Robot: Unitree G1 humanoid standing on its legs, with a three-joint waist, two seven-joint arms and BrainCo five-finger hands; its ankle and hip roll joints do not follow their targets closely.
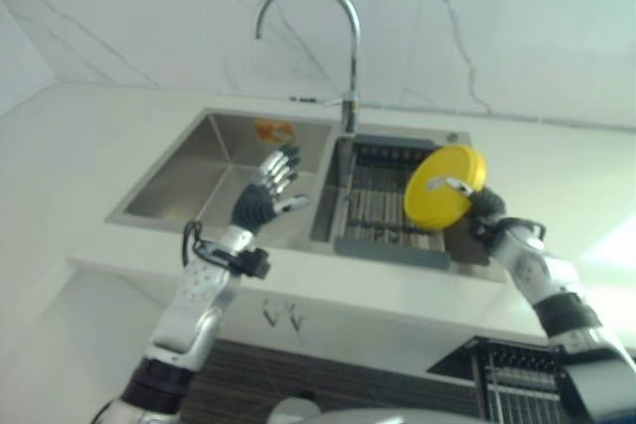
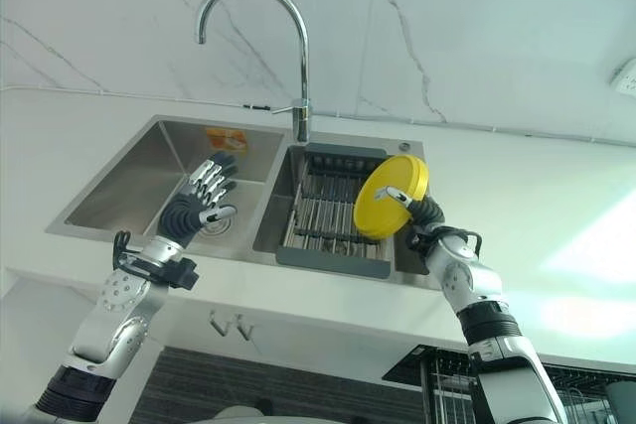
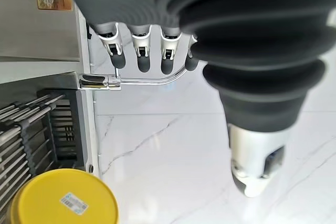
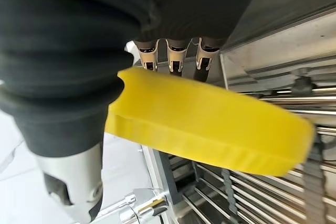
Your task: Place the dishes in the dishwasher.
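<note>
Yellow plate (image 2: 391,197): held tilted on edge above the dark drying rack (image 2: 328,213) in the sink's right basin.
Right robot hand (image 2: 425,212): grips the yellow plate, thumb across its front face, fingers (image 4: 175,56) behind it.
Left robot hand (image 2: 199,200): fingers straight and spread, holding nothing, above the left basin.
Double sink (image 2: 124,189): stainless steel, set into the white worktop (image 2: 556,245).
Tap (image 2: 260,37): curved chrome, behind the divider between the basins.
Dishwasher rack (image 1: 517,374): pulled out below the worktop, under the right arm.

A white counter (image 2: 556,245) holds a double sink (image 2: 129,181). The tap (image 2: 260,7) rises at 12 o'clock between the basins. A rack (image 2: 328,215) fills the right basin. An orange sticker (image 2: 227,139) marks the left basin's back wall.
</note>
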